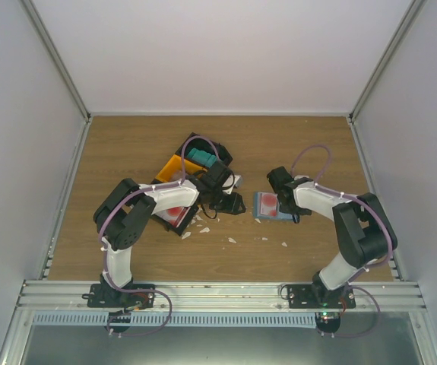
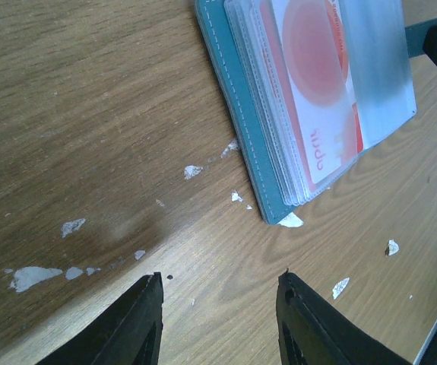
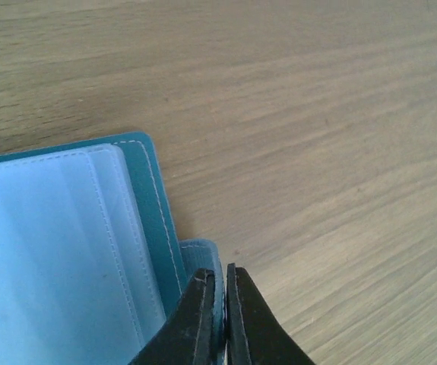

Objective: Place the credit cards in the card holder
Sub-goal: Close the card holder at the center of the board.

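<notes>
Now steadying the holder by its tab

Right gripper [image 3: 220, 308] is pressed together on the side tab [image 3: 201, 255] of the card holder [image 3: 66, 251], which lies open on the table [image 2: 89, 114] with one red-marked card [image 2: 317, 84] already sleeved. Left gripper [image 2: 218, 304] hangs spread and empty just beside the holder's corner. Likely next: the right folds the holder over to the left by the tab it grips, while the left gripper stays where it is, empty; bare wood around gives room

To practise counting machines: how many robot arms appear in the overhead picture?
2. The left arm stretches over the black-and-orange bin; the right arm reaches the card holder. None looks hidden.
</notes>
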Available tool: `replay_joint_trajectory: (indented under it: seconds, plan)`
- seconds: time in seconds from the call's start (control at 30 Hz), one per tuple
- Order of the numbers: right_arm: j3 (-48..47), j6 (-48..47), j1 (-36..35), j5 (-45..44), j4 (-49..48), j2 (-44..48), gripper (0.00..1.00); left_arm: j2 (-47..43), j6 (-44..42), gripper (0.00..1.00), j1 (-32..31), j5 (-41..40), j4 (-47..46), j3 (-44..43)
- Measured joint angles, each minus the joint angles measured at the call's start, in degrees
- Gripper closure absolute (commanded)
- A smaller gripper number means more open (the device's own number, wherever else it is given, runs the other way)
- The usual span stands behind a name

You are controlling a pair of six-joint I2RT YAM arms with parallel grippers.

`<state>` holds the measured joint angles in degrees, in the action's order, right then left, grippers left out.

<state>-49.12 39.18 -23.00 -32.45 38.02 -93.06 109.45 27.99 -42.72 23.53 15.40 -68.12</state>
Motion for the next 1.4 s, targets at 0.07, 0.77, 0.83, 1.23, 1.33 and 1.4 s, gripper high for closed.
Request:
replay_joint_trajectory:
  seconds: [0.07, 0.77, 0.83, 1.23, 1.33, 1.4]
  plan:
    - [0.0, -0.6, 0.0, -0.1, -0.4, 0.0, 1.0, 0.0, 0.0, 0.56, 0.0, 0.0, -0.1, 0.1]
    - [-1.5, -6.9, 0.3, 26.6, -7.1, 14.5, 1.0, 7.2, 0.1, 0.88, -0.9, -5.2, 2.3, -6.5]
    - [-1.3, -6.8, 0.5, 30.6, -8.9, 15.1, 1.0, 7.4, 0.0, 0.89, -0.9, -5.6, 2.5, -6.7]
    - [7.1, -1.7, 0.6, 51.0, -26.6, 13.4, 0.99, 7.4, 0.1, 0.9, -1.1, -5.8, 2.4, -6.7]
    - [10.6, 0.7, 0.6, 54.8, -31.7, 11.5, 1.0, 7.1, 1.1, 0.9, -1.1, -5.4, 0.7, -5.6]
    - [12.7, 2.4, 0.6, 56.9, -34.9, 10.0, 1.0, 6.2, 2.0, 0.9, -1.1, -5.3, 0.0, -4.3]
